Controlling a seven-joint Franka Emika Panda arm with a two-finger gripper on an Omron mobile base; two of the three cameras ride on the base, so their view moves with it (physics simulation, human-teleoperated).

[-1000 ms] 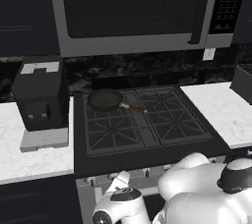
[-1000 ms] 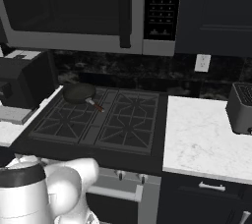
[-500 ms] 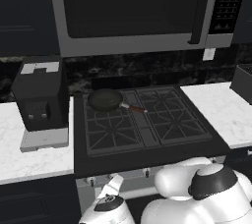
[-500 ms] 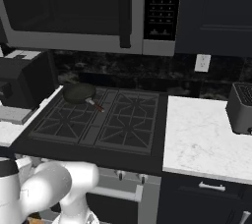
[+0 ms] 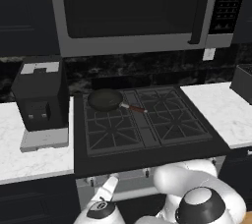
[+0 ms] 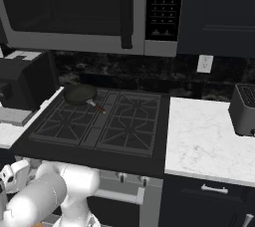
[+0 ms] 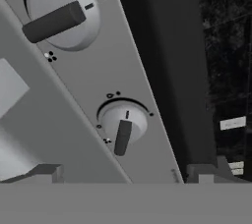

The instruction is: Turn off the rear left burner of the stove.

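Dark cabinets and a grey-framed microwave hang above a black marbled backsplash, with white marble surface on both sides.

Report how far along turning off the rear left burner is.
Done: the arm is lowered to the stove front, and the hand view faces two knobs. In hand: the gripper lines up on the farther knob, jaws apart, not touching. Left: grip and turn it. The rear left burner carries a pan.

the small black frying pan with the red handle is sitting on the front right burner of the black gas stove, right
Not quite: the small black frying pan with the red handle sits on the rear left burner of the black gas stove, as the left base view shows.
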